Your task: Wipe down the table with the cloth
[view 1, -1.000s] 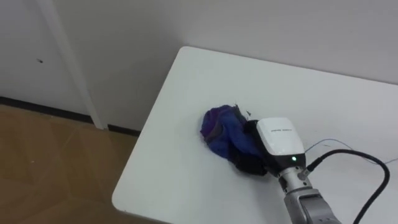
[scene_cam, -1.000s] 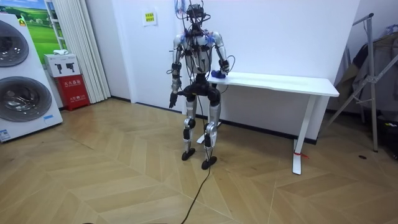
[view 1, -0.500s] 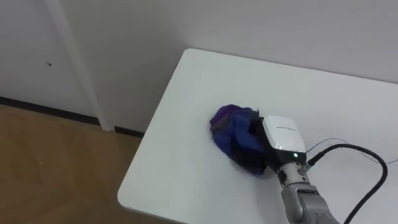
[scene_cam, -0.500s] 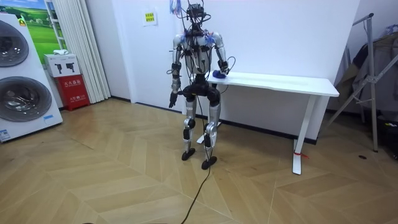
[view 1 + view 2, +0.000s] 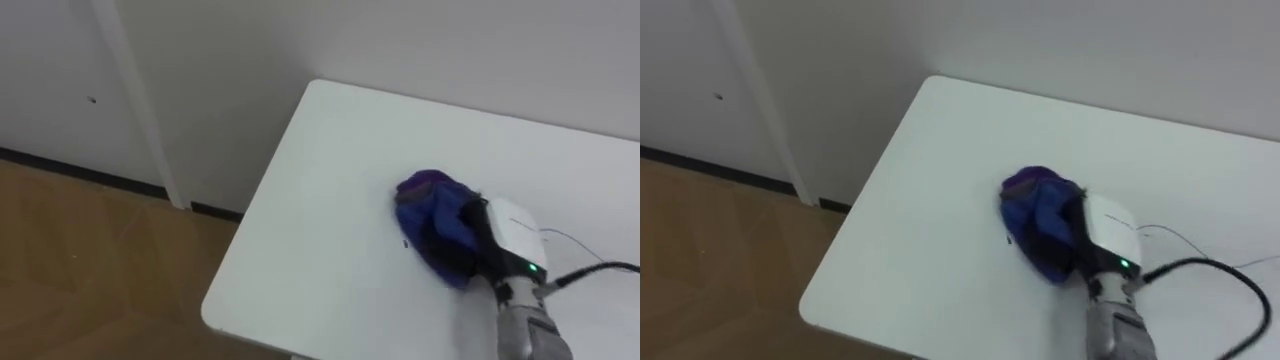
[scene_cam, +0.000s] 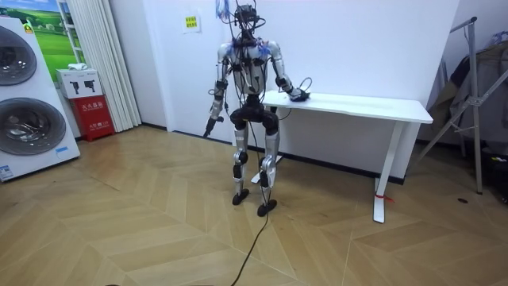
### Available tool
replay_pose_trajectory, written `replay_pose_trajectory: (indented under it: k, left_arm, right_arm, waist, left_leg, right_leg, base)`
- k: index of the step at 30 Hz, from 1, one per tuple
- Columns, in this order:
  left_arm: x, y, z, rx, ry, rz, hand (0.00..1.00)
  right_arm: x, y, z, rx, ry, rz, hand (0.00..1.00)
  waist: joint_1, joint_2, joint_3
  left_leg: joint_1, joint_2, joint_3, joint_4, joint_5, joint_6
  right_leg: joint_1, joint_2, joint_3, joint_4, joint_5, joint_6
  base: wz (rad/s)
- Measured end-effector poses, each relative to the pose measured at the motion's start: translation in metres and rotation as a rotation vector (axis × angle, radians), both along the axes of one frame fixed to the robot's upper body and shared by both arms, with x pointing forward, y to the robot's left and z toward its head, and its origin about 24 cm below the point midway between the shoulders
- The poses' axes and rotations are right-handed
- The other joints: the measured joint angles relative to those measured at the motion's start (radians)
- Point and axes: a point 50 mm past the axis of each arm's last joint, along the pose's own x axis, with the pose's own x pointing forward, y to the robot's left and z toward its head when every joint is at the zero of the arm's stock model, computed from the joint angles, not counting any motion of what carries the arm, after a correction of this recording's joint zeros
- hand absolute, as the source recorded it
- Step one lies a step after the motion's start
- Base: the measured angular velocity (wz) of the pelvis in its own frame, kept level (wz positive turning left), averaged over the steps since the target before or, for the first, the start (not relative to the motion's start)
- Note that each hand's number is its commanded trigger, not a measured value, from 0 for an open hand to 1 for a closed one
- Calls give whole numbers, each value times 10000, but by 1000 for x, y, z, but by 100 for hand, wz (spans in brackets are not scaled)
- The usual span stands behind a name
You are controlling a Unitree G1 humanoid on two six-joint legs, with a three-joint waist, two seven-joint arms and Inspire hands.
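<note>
As my right arm comes in from the lower right, my right hand lies on the worktop with its white back turned up. Dark fingers curl down into the cloth, so the hand is closed round it. The cloth is blue and purple, bunched into a lump. It sits flat on the worktop, right against the front of the hand on its left side. It lies in from the worktop's left end, about midway between the near and far edges.

The worktop is white with a rounded corner at near left. Its far edge runs along a pale wall. Left of the worktop and lower down is wood floor. A dark baseboard runs where floor meets wall. A white upright strip stands against the wall, just left of the worktop's end.

In the room view I stand upright on both legs at the worktop's left end, facing the wall, right arm stretched out over the worktop. My left hand hangs low at my side, well apart from the worktop, too small there to tell whether it is spread or closed. Farther off, at the room view's left, a red box stands by a curtain, with two washing machines stacked to the left of the box.
</note>
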Motion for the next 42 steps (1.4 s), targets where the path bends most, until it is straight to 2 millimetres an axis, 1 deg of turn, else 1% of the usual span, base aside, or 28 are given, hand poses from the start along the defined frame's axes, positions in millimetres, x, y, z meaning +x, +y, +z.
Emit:
replay_pose_trajectory:
  k: [1,2,5,7,8,12,13,14,15,18,19,21,22,24,25,26,27,28,29,30,31,32,34,35,36,37,40,42]
  left_arm:
    - [-4,4,2,149,86,60,0]
    - [-6,7,3,222,89,126,0]
    - [-7,9,4,200,59,285,0]
    - [-6,9,4,181,17,279,0]
    - [-1,9,4,179,-103,248,0]
    - [2,9,4,188,-186,244,0]
    - [2,9,4,190,-183,245,0]
    - [2,9,3,186,-174,251,0]
    - [2,8,3,179,-159,258,0]
    - [3,6,2,122,-125,112,0]
    - [4,3,1,70,-65,-78,0]
    - [5,-2,-1,-50,60,-412,0]
    - [6,-6,-3,-170,188,-608,0]
    - [10,-12,-7,-381,288,-801,0]
    - [12,-15,-8,-454,274,-890,0]
    - [16,-17,-9,-530,227,-956,0]
    - [18,-19,-9,-571,201,-1002,0]
    - [20,-22,-10,-688,185,-1074,0]
    - [22,-25,-11,-797,148,-1175,0]
    - [23,-25,-10,-820,139,-1215,0]
    - [25,-25,-10,-853,112,-1244,0]
    - [25,-25,-10,-932,77,-1261,0]
    - [20,-26,-9,-984,139,-1203,0]
    - [16,-26,-9,-1046,200,-1147,0]
    - [14,-26,-9,-1095,258,-1095,0]
    - [10,-25,-9,-1127,328,-1038,0]
    - [9,-21,-7,-1039,296,-902,0]
    - [8,-19,-7,-992,229,-761,0]
  right_arm:
    - [-7,-16,-2,-238,181,-448,100]
    - [-17,-31,-5,-400,414,-1037,100]
    - [-37,-55,-10,-652,955,-2148,100]
    - [-46,-65,-10,-798,1165,-2487,100]
    - [-51,-70,-9,-867,1236,-2673,100]
    - [-57,-76,-9,-864,1311,-2984,100]
    - [-57,-76,-9,-877,1325,-3022,100]
    - [-57,-76,-9,-895,1375,-3041,100]
    - [-57,-76,-9,-932,1415,-3030,100]
    - [-50,-73,-8,-1239,1585,-2862,100]
    - [-44,-70,-7,-1320,1640,-2782,100]
    - [-33,-65,-4,-1484,1741,-2600,100]
    - [-25,-61,-2,-1641,1876,-2397,100]
    - [-12,-49,2,-1836,2072,-1834,100]
    - [-1,-39,5,-1997,2131,-1256,100]
    - [15,-23,9,-1873,2057,-628,100]
    - [24,-15,11,-1845,2009,-262,100]
    - [42,1,16,-1913,1966,565,100]
    - [56,15,24,-2058,1914,1338,100]
    - [62,22,28,-2173,1877,1726,100]
    - [71,31,32,-2234,1884,2225,100]
    - [77,34,36,-2207,1924,2437,100]
    - [81,33,38,-2249,2023,2486,100]
    - [82,27,37,-2274,2115,2403,100]
    - [82,24,36,-2230,2134,2356,100]
    - [78,17,34,-2093,2155,2204,100]
    - [65,3,23,-1324,2063,1536,100]
    - [56,-4,17,-887,1946,1151,100]
  waist:
    - [-175,-6,-29]
    - [-266,-31,-70]
    - [-447,-66,-111]
    - [-466,-64,-127]
    - [-513,-67,-129]
    - [-654,-72,-142]
    - [-660,-71,-157]
    - [-651,-63,-195]
    - [-640,-60,-214]
    - [-556,-50,-219]
    - [-347,-17,-218]
    - [-152,-3,-201]
    - [-56,6,-185]
    - [210,13,-170]
    - [389,14,-149]
    - [444,-21,-25]
    - [490,-18,57]
    - [677,1,103]
    - [858,-4,142]
    - [897,-32,184]
    - [961,-92,217]
    - [1042,-112,238]
    - [1191,-102,235]
    - [1272,-107,233]
    - [1261,-114,228]
    - [1249,-127,225]
    - [1187,-172,192]
    - [1179,-144,168]
  left_leg:
    - [9,-10,1,20,-28,46]
    - [87,-17,-8,37,-35,80]
    - [330,-25,-35,-4,-75,162]
    - [366,-35,-22,10,-94,192]
    - [344,-36,-35,38,-96,197]
    - [339,-39,-33,70,-101,203]
    - [346,-35,-11,76,-100,203]
    - [361,-22,35,77,-100,203]
    - [363,-19,89,84,-100,203]
    - [381,-16,112,81,-100,203]
    - [420,8,237,70,-101,201]
    - [442,32,378,42,-106,191]
    - [437,42,480,40,-106,179]
    - [400,113,709,11,-98,147]
    - [314,192,820,25,-88,89]
    - [281,196,839,22,-55,23]
    - [270,209,820,22,-60,-35]
    - [162,219,723,23,-49,-61]
    - [12,213,512,30,-23,-64]
    - [-64,203,381,45,-4,-55]
    - [-218,205,218,64,53,-112]
    - [-275,208,83,54,112,-84]
    - [-360,192,-145,59,121,-91]
    - [-384,184,-245,59,141,-93]
    - [-390,170,-329,61,143,-92]
    - [-371,154,-414,61,147,-91]
    - [-346,105,-645,77,141,-81]
    - [-265,67,-677,89,137,-63]
  right_leg:
    - [36,-9,-2,2,57,77]
    - [99,-14,9,-1,110,113]
    - [303,-13,110,4,194,118]
    - [314,-7,287,6,224,129]
    - [304,-7,277,10,253,134]
    - [300,-4,271,17,265,139]
    - [302,1,253,17,266,139]
    - [304,1,254,18,267,139]
    - [309,1,233,17,267,138]
    - [303,2,273,18,268,137]
    - [287,8,300,15,269,138]
    - [231,15,296,8,269,139]
    - [170,28,315,11,269,138]
    - [62,59,375,11,269,138]
    - [-30,119,410,14,312,67]
    - [-91,180,419,36,343,19]
    - [-113,205,414,39,351,5]
    - [-267,261,433,37,388,-57]
    - [-427,316,373,25,436,-137]
    - [-462,331,302,17,445,-151]
    - [-552,355,185,22,448,-156]
    - [-566,371,92,10,447,-158]
    - [-557,382,-36,0,444,-162]
    - [-537,391,-70,-4,444,-162]
    - [-513,391,-149,-5,444,-161]
    - [-430,384,-275,-9,444,-162]
    - [-371,364,-341,-14,442,-160]
    - [-265,333,-341,-19,441,-158]
  base:
    - [0]
    - [0]
    - [-6]
    - [-7]
    - [0]
    - [-1]
    - [-4]
    - [-5]
    - [-5]
    - [-11]
    - [-30]
    - [-35]
    - [-34]
    - [-39]
    - [-30]
    - [-21]
    - [-16]
    - [-21]
    - [-14]
    - [17]
    - [38]
    - [40]
    - [35]
    - [33]
    - [34]
    - [38]
    - [28]
    - [15]
